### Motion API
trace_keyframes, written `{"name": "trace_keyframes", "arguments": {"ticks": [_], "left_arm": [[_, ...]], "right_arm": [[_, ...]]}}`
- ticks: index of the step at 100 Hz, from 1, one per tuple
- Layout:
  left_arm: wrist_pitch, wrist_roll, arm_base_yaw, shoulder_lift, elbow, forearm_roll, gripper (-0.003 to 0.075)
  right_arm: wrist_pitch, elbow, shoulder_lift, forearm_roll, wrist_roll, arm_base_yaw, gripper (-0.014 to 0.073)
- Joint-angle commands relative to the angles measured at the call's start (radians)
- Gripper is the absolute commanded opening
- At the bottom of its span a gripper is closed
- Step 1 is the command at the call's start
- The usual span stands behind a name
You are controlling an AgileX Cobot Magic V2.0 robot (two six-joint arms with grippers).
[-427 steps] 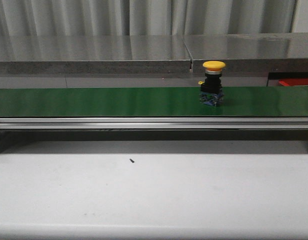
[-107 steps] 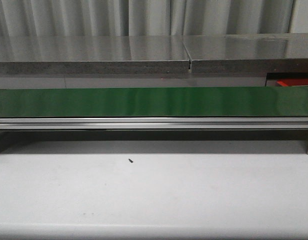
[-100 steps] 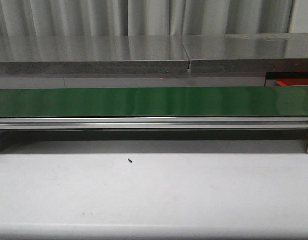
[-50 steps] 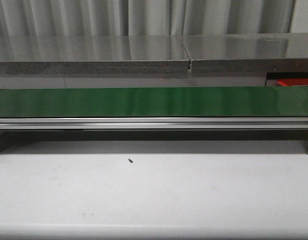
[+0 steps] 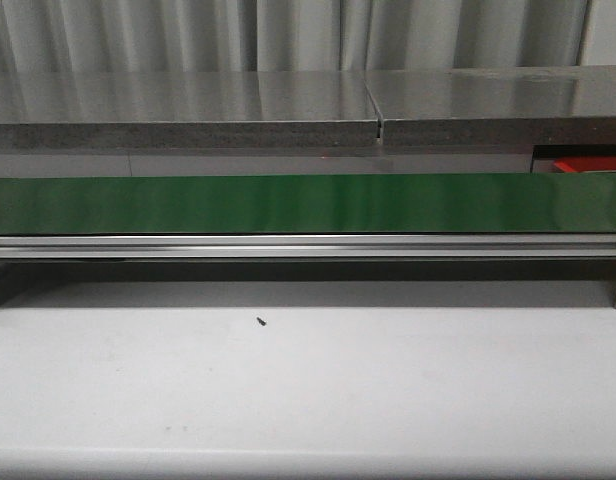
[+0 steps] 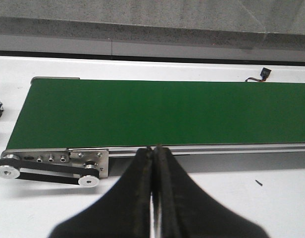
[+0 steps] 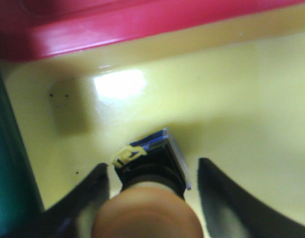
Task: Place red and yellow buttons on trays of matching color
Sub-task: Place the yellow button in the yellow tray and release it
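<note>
Where our right wrist view looks down, we find the yellow button (image 7: 150, 198) standing in the yellow tray (image 7: 241, 114), its blurred cap nearest the camera and its black body and blue base pointing away, so its long axis runs straight along the camera's line of sight. It sits directly between the fingers of our right gripper (image 7: 152, 193), which are spread wide and clear of it on both sides: released, we judge, so a straight retreat along that axis should leave it undisturbed. A red tray (image 7: 118, 25) borders the yellow one. Our left gripper (image 6: 154, 163) is pinched together on nothing, above the bench (image 6: 271, 198) beside the bare green conveyor belt (image 6: 157, 111)
</note>
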Motion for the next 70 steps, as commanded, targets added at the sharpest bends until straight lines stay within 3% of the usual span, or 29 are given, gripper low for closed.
{"name": "trace_keyframes", "arguments": {"ticks": [1,11,39,70], "left_arm": [[-0.080,0.003,-0.008,0.005,-0.029,-0.010,-0.0019],[-0.080,0.003,-0.008,0.005,-0.029,-0.010,-0.0019],[-0.080,0.003,-0.008,0.005,-0.029,-0.010,-0.0019],[-0.080,0.003,-0.008,0.005,-0.029,-0.010,-0.0019]], "right_arm": [[-0.011,-0.021,-0.062,0.008,0.000,-0.003,0.0539],[-0.003,-0.030,-0.074,0.008,0.000,-0.003,0.0614],[0.011,-0.031,-0.194,0.006,0.000,-0.003,0.0615],[-0.044,0.043,-0.508,0.010,0.000,0.065,0.0615]]}}
